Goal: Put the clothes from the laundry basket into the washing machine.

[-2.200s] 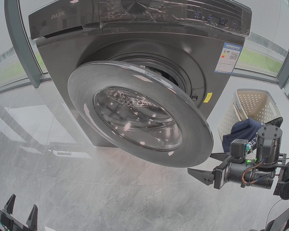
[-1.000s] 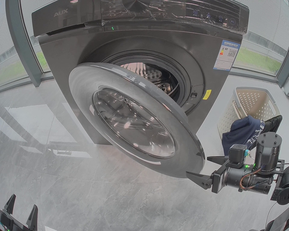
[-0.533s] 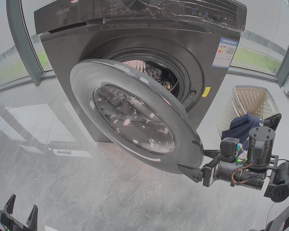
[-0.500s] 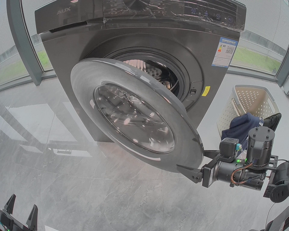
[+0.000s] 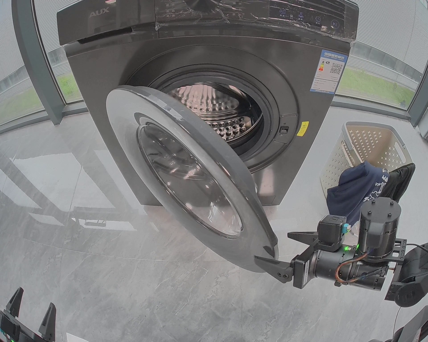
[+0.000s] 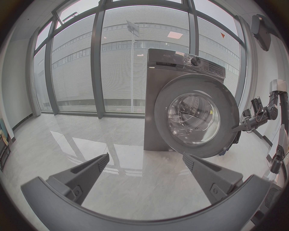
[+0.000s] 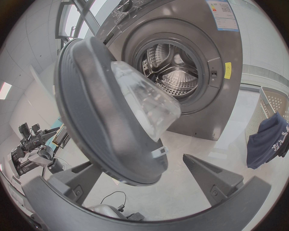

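Two grippers, both spread wide, nothing clamped in either. The right gripper [image 5: 272,245] sits low beside the washing machine [image 5: 102,89], pointing at the free lower edge of the door [image 5: 133,116]. One finger lies along the outside of the door rim and the other stands apart on the inner side, so the rim edge falls between the open jaws. Cannot tell if the finger actually touches the rim.

The door is round and grey with a clear bulged window. It is hinged on the robot's left and swung well out from the front. The steel drum [image 5: 214,107] is exposed behind it, with no clothes seen inside.

The laundry basket [image 5: 356,151], white and perforated, stands on the floor [image 5: 89,267] just to the right of the machine. A navy garment [image 5: 352,191] with white print is draped over its near rim and hangs down the outside. A black garment [image 5: 403,178] lies over the rim right next to it. Both are behind the right arm, well apart from its fingers.

The left gripper [image 6: 145,155] is low at the robot's left, far from machine and basket, aimed across bare floor toward the door's outer face.

An energy label [image 5: 328,72] and a yellow sticker [image 5: 302,128] sit on the machine front right of the opening, and plastic film [image 5: 267,13] covers the control panel. Windows [image 5: 388,67] stand behind
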Controlling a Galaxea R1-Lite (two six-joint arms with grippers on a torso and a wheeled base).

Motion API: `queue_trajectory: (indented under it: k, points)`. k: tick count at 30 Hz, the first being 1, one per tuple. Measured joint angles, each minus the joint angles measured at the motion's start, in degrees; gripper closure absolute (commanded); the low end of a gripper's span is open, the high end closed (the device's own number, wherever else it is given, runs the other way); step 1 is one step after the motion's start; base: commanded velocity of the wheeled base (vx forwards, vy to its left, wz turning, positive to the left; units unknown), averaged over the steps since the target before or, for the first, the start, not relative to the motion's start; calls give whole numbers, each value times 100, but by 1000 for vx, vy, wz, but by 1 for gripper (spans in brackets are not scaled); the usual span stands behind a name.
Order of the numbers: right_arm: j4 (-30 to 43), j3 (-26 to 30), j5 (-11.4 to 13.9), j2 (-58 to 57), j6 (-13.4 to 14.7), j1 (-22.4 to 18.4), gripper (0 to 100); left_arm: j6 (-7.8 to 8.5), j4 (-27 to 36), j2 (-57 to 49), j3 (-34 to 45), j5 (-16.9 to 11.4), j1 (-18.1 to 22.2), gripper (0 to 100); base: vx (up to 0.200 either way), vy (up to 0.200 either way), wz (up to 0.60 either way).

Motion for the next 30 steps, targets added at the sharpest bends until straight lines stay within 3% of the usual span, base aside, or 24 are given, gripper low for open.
queue_trajectory:
  k: [4,23,30]
  points:
    - [0,-13,-5,12,0,-83,0,0,0,0,0,0,0,0,-200,0,0]
    - [-363,-581,76,478,-73,27,0,-2,0,0,0,0,0,0,0,0,0]
    - [-452,-300,73,533,-51,260,0,-5,0,0,0,1,0,0,0,0,0]
